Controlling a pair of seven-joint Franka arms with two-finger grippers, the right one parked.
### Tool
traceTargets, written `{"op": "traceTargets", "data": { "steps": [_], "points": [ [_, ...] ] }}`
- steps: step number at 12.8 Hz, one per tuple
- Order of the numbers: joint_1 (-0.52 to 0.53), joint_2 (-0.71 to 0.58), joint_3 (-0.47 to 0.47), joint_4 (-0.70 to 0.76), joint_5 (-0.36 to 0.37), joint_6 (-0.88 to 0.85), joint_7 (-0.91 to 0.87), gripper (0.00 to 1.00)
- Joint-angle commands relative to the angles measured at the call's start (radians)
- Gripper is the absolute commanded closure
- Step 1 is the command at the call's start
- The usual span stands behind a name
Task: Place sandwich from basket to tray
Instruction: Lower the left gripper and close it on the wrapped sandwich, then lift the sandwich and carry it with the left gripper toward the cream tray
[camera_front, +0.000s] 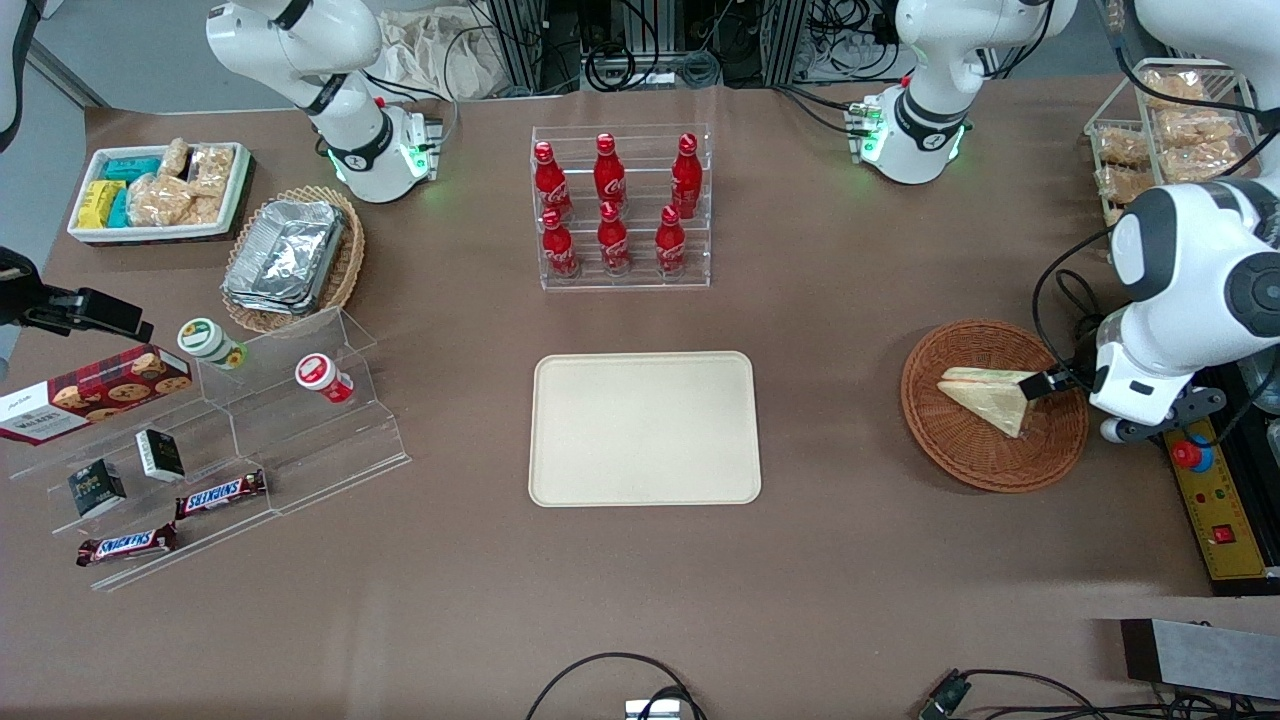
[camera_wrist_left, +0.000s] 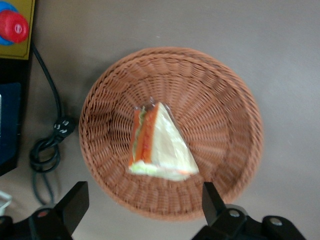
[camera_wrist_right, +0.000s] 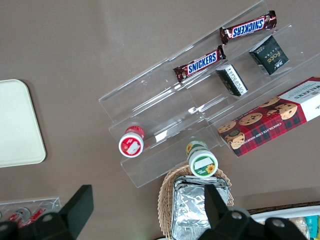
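Observation:
The sandwich (camera_front: 990, 395), a clear-wrapped wedge of pale bread with orange and green filling, lies in the round reddish-brown wicker basket (camera_front: 960, 440) toward the working arm's end of the table. The left wrist view shows the sandwich (camera_wrist_left: 160, 145) lying in the middle of the basket (camera_wrist_left: 215, 100). My left gripper (camera_front: 1045, 383) hovers above the basket's rim, open and empty; in the left wrist view the gripper (camera_wrist_left: 144, 200) has its fingers wide apart, clear of the sandwich. The cream-beige tray (camera_front: 645, 428) lies bare at the table's middle.
A rack of red cola bottles (camera_front: 622, 210) stands farther from the camera than the tray. A yellow control box with a red button (camera_front: 1210, 480) and a coiled cable (camera_wrist_left: 47, 145) lie beside the basket. An acrylic stand with snacks (camera_front: 200, 440) sits toward the parked arm's end.

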Motion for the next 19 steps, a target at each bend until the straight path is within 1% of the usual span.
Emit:
{"op": "traceTargets", "data": {
  "steps": [1, 3, 5, 9, 12, 13, 14, 15, 17, 19],
  "points": [
    [-0.002, -0.038, 0.01, -0.171, -0.012, 0.2, -0.153, 0.0],
    [-0.003, -0.001, 0.01, -0.176, -0.013, 0.22, -0.256, 0.0],
    [-0.002, 0.042, 0.01, -0.176, -0.015, 0.24, -0.281, 0.0],
    [0.003, 0.123, 0.01, -0.176, -0.027, 0.306, -0.386, 0.0],
    [0.0, 0.155, 0.007, -0.168, -0.03, 0.337, -0.428, 0.0],
    [0.0, 0.155, 0.007, -0.159, -0.041, 0.337, -0.442, 0.26],
    [-0.002, 0.152, 0.005, -0.157, -0.054, 0.334, -0.465, 0.94],
    [-0.002, 0.154, 0.005, -0.157, -0.057, 0.335, -0.468, 1.0],
    [-0.003, 0.152, 0.003, -0.151, -0.054, 0.335, -0.465, 1.0],
    [-0.011, 0.139, 0.0, -0.105, -0.054, 0.291, -0.454, 1.0]
  ]
}}
